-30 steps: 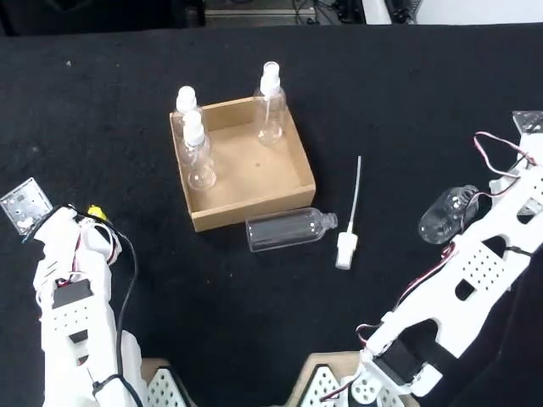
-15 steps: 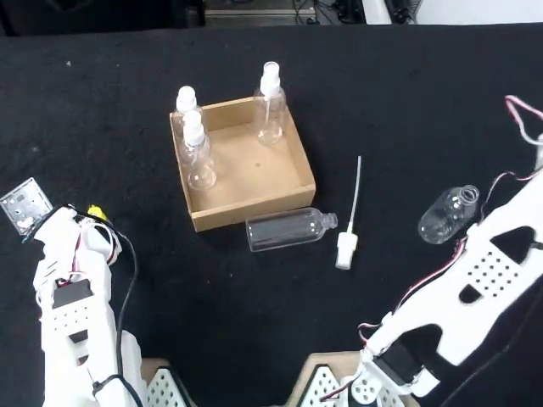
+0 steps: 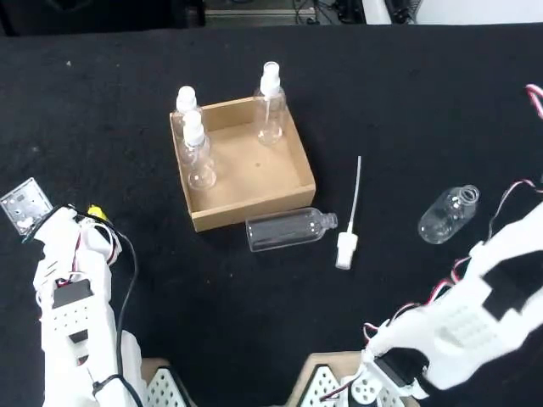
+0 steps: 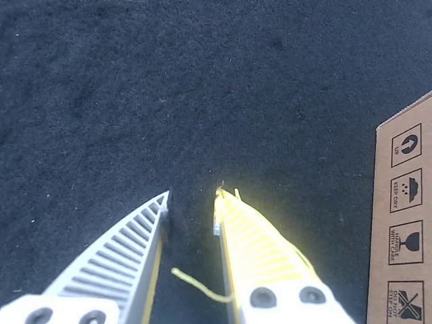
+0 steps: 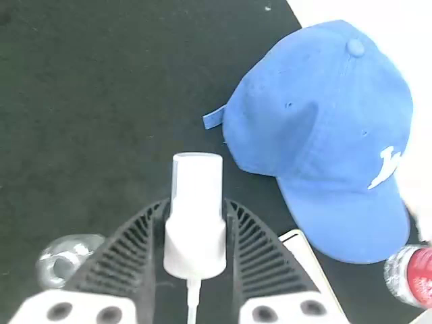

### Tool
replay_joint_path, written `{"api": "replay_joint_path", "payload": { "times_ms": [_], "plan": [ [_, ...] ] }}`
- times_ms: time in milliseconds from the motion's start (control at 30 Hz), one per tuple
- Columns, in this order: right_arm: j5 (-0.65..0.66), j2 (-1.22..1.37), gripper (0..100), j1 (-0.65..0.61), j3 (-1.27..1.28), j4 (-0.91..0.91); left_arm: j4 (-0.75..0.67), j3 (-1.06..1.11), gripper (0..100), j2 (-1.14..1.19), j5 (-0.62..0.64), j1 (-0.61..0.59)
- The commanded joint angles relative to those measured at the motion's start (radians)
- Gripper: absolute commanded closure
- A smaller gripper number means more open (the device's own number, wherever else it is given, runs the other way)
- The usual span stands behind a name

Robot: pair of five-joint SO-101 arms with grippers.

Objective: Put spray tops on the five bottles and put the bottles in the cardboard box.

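Three capped bottles [image 3: 197, 151] stand in the cardboard box [image 3: 222, 219]; two bare bottles [image 3: 288, 230] lie outside, one just beside its wall, one well apart. We judge them light and slick: grip mid-body. Right fingers [image 5: 256, 250] clench one spray top [image 5: 196, 229]; a second spray top [image 3: 346, 248] lies near the box. Left fingers [image 4: 253, 250] sit slightly apart, empty.

The top [image 5: 196, 223] pinched in the right hand [image 5: 196, 206] has its tube chopped off at the frame edge. The bottle [image 5: 61, 260] just beside the top is half hidden behind a finger [image 5: 128, 250]. A red bottle [image 5: 413, 273] well apart from the top is clipped and blurry. Left wrist view cuts the box [image 4: 403, 223] down to one wall.
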Motion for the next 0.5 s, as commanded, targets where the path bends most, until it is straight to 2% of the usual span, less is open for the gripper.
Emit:
{"api": "replay_joint_path", "payload": {
  "times_ms": [0,300,467],
  "plan": [
    [-0.058,-0.140,98.8,-0.052,0.082,-0.098,-0.023,-0.008,91,-0.015,-0.008,-0.010],
    [-0.163,-0.340,98.8,-0.089,0.340,-0.203,-0.023,-0.008,91,-0.015,-0.008,-0.012],
    [-0.169,-0.561,98.8,-0.103,0.644,-0.356,-0.023,-0.008,91,-0.015,-0.008,-0.012]
  ]
}}
